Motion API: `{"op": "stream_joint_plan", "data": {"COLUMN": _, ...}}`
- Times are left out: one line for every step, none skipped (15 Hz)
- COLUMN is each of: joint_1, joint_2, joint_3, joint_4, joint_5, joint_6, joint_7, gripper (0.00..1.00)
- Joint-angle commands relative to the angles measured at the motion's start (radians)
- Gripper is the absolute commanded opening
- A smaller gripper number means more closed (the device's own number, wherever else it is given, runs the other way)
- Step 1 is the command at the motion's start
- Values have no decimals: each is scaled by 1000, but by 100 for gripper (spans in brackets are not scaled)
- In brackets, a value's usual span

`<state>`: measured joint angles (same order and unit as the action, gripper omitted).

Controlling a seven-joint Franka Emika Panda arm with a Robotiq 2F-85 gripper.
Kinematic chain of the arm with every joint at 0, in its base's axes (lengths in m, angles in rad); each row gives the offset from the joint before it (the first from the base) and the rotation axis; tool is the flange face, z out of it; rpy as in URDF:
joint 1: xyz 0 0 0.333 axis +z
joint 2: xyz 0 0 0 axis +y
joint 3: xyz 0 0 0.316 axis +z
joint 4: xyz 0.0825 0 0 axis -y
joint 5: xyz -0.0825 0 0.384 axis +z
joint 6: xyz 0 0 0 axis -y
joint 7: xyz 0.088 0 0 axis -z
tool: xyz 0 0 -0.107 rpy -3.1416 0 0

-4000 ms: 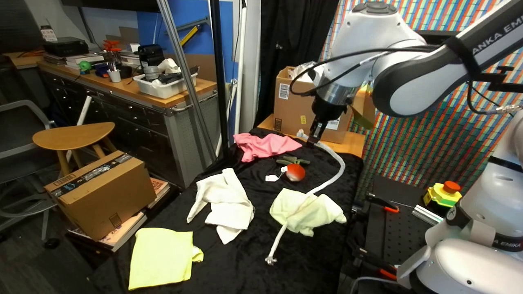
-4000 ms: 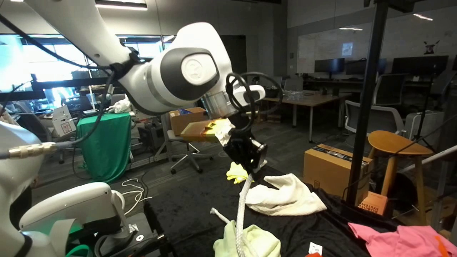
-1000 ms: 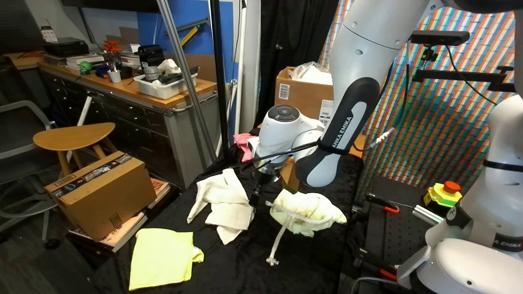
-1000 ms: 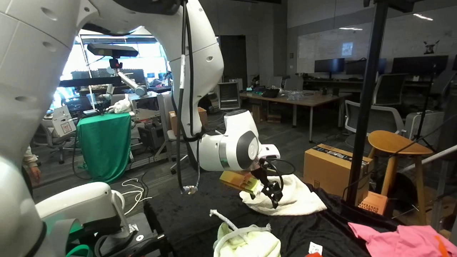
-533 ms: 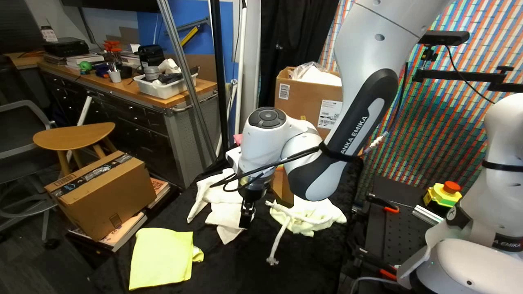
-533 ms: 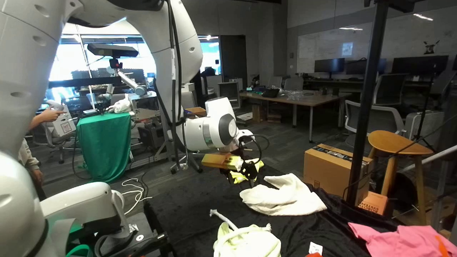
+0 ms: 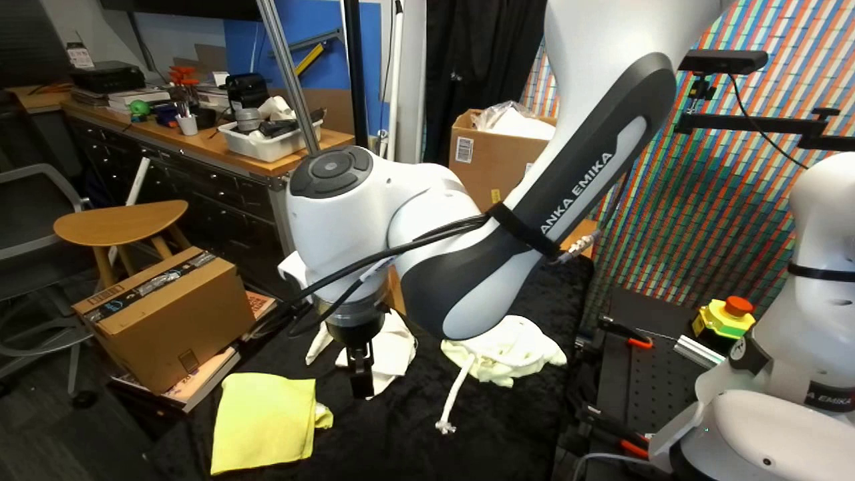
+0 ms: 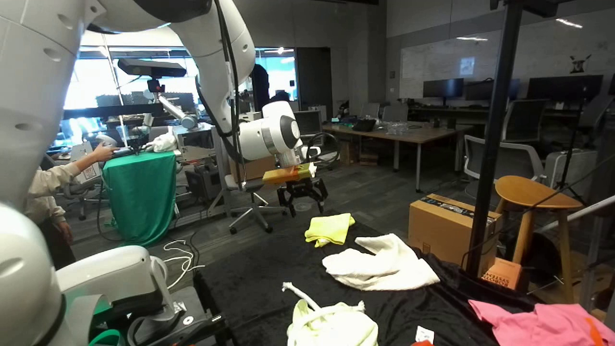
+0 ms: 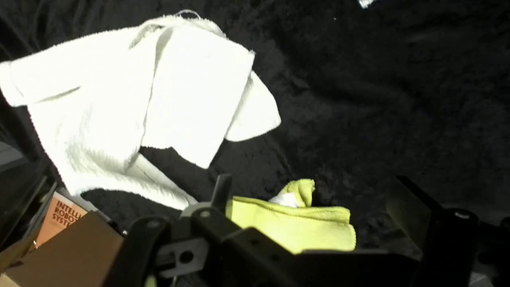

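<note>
My gripper hangs above the black cloth with its fingers spread wide and nothing between them. The folded yellow cloth lies below it; in the wrist view this yellow cloth shows between the fingers, partly covered by the gripper body. A crumpled white cloth lies close by, partly behind the gripper in that exterior view. The pale green cloth has a white rope laid across it, one frayed end reaching onto the black cloth.
A pink cloth and a tag by a red object lie farther along the table. A cardboard box stands beside the table, near a black pole. A red stop button sits by the robot base.
Four seconds ago the gripper held the rope up by one end; that end now rests on the pale green cloth. Since then the open gripper has travelled past the white cloth toward the yellow one.
</note>
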<state>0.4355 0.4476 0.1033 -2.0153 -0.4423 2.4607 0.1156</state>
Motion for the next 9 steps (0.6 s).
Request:
{"op": "stream_joint_plan", "data": {"joint_1": 25, "joint_2": 95, "joint_3": 35, "joint_4": 197, "joint_5": -15, "joint_6": -93, "joint_7": -39, "gripper": 100}}
{"op": "stream_joint_plan", "data": {"joint_1": 28, "joint_2": 119, "joint_3": 45, "joint_4": 238, "joint_5": -5, "joint_6": -99, "joint_7": -45, "gripper": 100}}
{"op": "stream_joint_plan", "data": {"joint_1": 34, "joint_2": 142, "joint_3": 49, "joint_4": 273, "joint_5": -3, "joint_6": -88, "joint_7": -42, "gripper": 100}}
{"op": "stream_joint_plan", "data": {"joint_1": 46, "joint_2": 178, "joint_3": 41, "joint_4": 313, "joint_5": -13, "joint_6": -64, "joint_7": -22, "gripper": 100}}
{"op": "stream_joint_plan", "data": {"joint_1": 49, "joint_2": 215, "joint_3": 41, "joint_4": 347, "joint_5": -5, "joint_6": -35, "joint_7": -14, "gripper": 100}}
{"op": "stream_joint_plan", "data": {"joint_1": 58, "joint_2": 234, "joint_3": 35, "joint_4": 370, "joint_5": -6, "joint_6": -15, "joint_7": -3, "gripper": 100}}
{"op": "stream_joint_plan", "data": {"joint_1": 66, "joint_2": 267, "joint_3": 28, "joint_4": 398, "joint_5": -4, "joint_6": 10, "joint_7": 12, "gripper": 100}}
{"op": "stream_joint_plan", "data": {"joint_1": 74, "joint_2": 304, "joint_3": 18, "joint_4": 430, "joint_5": -3, "joint_6": 29, "joint_7": 25, "gripper": 100}}
{"op": "stream_joint_plan", "data": {"joint_1": 78, "joint_2": 332, "joint_3": 12, "joint_4": 453, "joint_5": 3, "joint_6": 45, "joint_7": 32, "gripper": 100}}
